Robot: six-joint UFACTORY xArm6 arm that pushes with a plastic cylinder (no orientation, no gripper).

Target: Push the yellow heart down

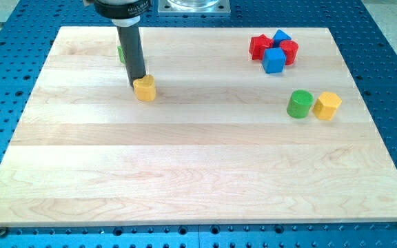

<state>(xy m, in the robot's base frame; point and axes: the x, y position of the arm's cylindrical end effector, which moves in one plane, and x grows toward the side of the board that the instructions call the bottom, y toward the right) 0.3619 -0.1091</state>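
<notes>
Since the yellow heart (145, 89), at the table's (185, 172) upper left, looks light, rigid and apt to swivel, the tip (136, 85) (a bare rod end effector, no jaws to open, holding nothing) touching its upper-left edge should press squarely on its top side.

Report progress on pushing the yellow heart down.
Done: my tip sits at the yellow heart's upper-left edge, apparently touching. In hand: the push itself. Left: the heart lies in the board's upper half, with bare wood below it.
</notes>
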